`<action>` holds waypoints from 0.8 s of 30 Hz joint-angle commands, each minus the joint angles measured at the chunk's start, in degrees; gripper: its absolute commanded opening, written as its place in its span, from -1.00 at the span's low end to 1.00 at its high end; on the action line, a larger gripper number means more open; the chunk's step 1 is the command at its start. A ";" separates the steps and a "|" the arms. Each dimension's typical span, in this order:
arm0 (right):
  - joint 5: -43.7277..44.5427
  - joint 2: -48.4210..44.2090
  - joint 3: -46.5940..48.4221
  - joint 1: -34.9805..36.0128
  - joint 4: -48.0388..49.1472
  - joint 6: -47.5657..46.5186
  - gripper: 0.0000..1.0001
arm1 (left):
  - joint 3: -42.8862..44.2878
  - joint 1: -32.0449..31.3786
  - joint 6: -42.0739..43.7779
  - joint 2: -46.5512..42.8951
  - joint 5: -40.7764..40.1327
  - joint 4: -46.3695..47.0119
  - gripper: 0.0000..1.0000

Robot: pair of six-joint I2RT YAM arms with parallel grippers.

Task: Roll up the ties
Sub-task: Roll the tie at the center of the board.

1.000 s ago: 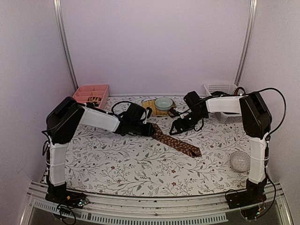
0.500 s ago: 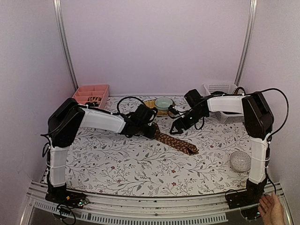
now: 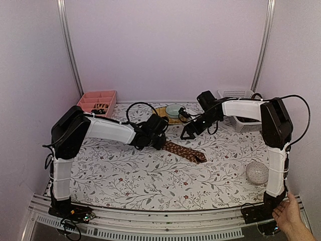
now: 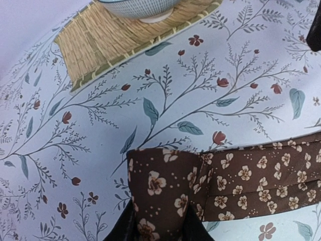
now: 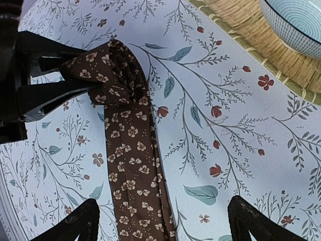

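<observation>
The tie (image 5: 128,145) lay on the table (image 3: 125,175), its rolled end pinched in the left hand (image 3: 162,142); the right hand (image 5: 163,221) hung wide open, empty. It looked soft and limp (likely to unroll), best gripped at the roll.

A: Where did the brown flower-patterned fabric tie (image 3: 185,150) lie?
B: Mid-table on the floral-printed tablecloth (image 3: 125,175).
A: And behind it?
B: The blue ceramic bowl (image 3: 174,110) sat on the yellowish woven straw mat (image 3: 161,114); the pink plastic divided tray (image 3: 98,102) stood far left, the white plastic basket (image 3: 239,108) far right.
</observation>
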 commanded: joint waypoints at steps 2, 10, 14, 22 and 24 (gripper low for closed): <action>-3.05 -3.71 2.55 0.01 -2.94 -1.44 0.77 | 1.51 -1.59 4.75 -1.34 -7.52 -2.29 -0.56; -4.28 -3.21 2.66 -0.11 -3.24 -0.98 0.78 | 5.76 -4.17 9.51 2.07 -15.30 -5.52 -0.56; -5.51 -2.97 2.53 -0.20 -3.27 -0.56 0.78 | 7.20 -5.18 11.99 3.62 -17.55 -6.05 -0.56; -14.82 -1.04 4.04 -2.82 -4.55 2.77 0.78 | 7.28 -5.50 13.12 5.53 -18.93 -7.05 -0.55; -18.88 0.06 5.14 -4.49 -4.95 4.90 0.78 | 7.51 -5.69 13.61 6.15 -19.73 -6.91 -0.55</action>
